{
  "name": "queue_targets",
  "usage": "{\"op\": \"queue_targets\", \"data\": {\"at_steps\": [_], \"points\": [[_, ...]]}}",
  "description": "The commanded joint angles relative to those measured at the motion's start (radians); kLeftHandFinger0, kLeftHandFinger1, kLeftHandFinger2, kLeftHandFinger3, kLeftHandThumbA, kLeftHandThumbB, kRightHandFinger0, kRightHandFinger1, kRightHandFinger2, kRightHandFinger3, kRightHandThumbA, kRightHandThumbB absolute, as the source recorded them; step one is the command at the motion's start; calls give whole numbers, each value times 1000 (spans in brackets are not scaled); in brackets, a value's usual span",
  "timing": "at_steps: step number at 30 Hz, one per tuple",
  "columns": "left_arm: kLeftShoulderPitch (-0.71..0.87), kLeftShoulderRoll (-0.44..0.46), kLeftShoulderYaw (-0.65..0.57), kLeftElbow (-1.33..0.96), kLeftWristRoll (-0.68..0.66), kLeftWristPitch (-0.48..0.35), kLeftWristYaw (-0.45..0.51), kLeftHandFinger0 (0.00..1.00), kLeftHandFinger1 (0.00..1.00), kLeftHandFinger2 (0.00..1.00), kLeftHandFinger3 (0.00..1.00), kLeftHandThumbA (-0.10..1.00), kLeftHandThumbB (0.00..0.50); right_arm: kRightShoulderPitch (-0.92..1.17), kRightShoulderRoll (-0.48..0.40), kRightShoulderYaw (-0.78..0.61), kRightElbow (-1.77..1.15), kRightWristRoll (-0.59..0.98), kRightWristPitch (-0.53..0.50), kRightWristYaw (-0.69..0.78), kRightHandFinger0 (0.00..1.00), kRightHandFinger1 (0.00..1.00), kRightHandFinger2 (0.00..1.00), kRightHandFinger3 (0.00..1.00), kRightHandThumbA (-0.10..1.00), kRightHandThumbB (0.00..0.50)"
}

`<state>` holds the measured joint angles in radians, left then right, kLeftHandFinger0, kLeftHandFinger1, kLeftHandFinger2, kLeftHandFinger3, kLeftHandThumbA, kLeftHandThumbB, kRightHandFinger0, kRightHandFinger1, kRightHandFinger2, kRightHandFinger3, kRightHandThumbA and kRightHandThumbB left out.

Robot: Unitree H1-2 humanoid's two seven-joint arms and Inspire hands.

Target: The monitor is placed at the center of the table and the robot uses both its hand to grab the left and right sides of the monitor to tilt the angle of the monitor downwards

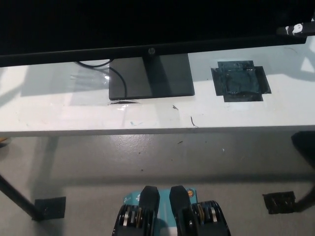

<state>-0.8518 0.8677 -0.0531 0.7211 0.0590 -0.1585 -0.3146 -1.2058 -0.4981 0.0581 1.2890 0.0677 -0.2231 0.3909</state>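
The black monitor (pixel 147 24) fills the top of the head view, its lower bezel running across the white table (pixel 59 108). Its flat dark stand base (pixel 150 78) sits at the table's middle. A small part of my black right hand (pixel 298 28) shows at the monitor's lower right corner, against its right edge. How that hand stands on the edge is hidden. My white left hand is out of the picture, and the monitor's left side runs off the frame.
A black cable (pixel 121 81) loops beside the stand base. A dark tape patch (pixel 239 81) lies on the table to the right. A black table leg (pixel 17 196) and tape squares (pixel 49 207) are on the floor below.
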Motion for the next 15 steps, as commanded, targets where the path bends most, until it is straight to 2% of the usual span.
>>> {"op": "queue_targets", "data": {"at_steps": [1,2,4,5,6,10,12,15], "points": [[-66,18,0,-21,19,-23,-31,1000,1000,1000,1000,1000,339,-47,-15,12,-16,-26,-11,49,1000,1000,1000,1000,1000,500],[-70,14,-6,-12,29,-29,-29,1000,1000,1000,1000,1000,342,-45,-16,20,-17,-36,-16,47,1000,1000,1000,1000,1000,500],[-96,-2,-11,42,28,-48,-40,1000,1000,1000,1000,1000,405,-41,-17,34,-25,-50,-9,49,1000,1000,1000,1000,1000,500],[-104,-9,-15,62,28,-57,-45,1000,1000,1000,1000,1000,414,-41,-16,40,-25,-54,-9,54,1000,1000,1000,1000,1000,491],[-121,-20,-18,95,21,-59,-57,1000,1000,1000,1000,1000,401,-41,-15,46,-22,-57,-5,54,1000,1000,1000,1000,1000,494],[-172,-53,-28,198,12,-98,-80,1000,1000,1000,1000,1000,435,-37,-18,49,-20,-59,4,63,1000,1000,1000,1000,1000,500],[-194,-71,-27,254,9,-142,-74,1000,1000,1000,1000,1000,432,-34,-16,48,-23,-58,6,69,1000,1000,1000,1000,1000,500],[-226,-89,-39,323,22,-134,-82,1000,1000,1000,1000,1000,447,-31,-16,45,-27,-58,13,70,1000,1000,1000,1000,1000,500]]}}
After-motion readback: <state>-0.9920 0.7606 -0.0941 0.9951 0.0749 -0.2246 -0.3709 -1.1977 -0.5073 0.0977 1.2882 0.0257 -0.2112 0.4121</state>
